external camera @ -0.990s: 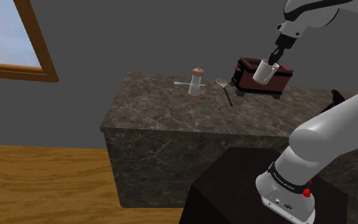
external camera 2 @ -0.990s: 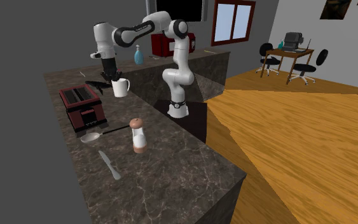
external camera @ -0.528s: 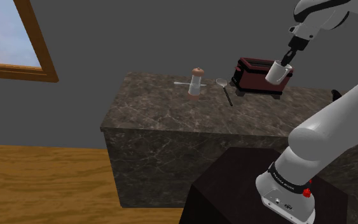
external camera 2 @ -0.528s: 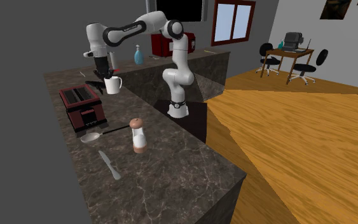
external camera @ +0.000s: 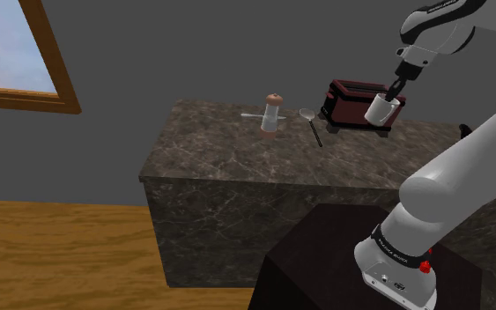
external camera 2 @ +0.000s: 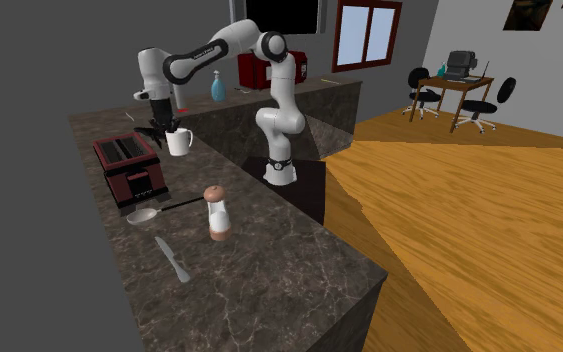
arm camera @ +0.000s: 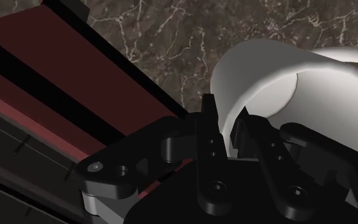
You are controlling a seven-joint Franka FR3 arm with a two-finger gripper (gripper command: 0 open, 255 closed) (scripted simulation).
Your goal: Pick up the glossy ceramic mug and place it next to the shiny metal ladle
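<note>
- Gripper (arm camera: 225, 114) clamped on the rim of the white mug (arm camera: 311, 83): one black finger inside the wall, the other outside, both touching it.
- Mug (external camera: 381, 109) hangs upright from the gripper (external camera: 392, 95), held over the dark marble counter (external camera: 237, 150), in front of the right end of the dark red toaster (external camera: 351, 99) in the shoulder view.
- In the second exterior view, the mug (external camera 2: 179, 141) is just beside the toaster (external camera 2: 129, 165), at its far end; the gripper (external camera 2: 165, 128) is at the mug's rim.
- Wrist view: toaster (arm camera: 50, 70) close beside the mug, marble under both.
- Ladle (external camera: 310, 119) lies flat on the counter just off the toaster's other end, apart from the mug.
- Ladle (external camera 2: 149, 212) has its bowl by the toaster and its handle towards the shaker (external camera 2: 216, 213).
- Shaker stands upright near the ladle; a knife (external camera 2: 172, 258) lies flat beyond it.
</note>
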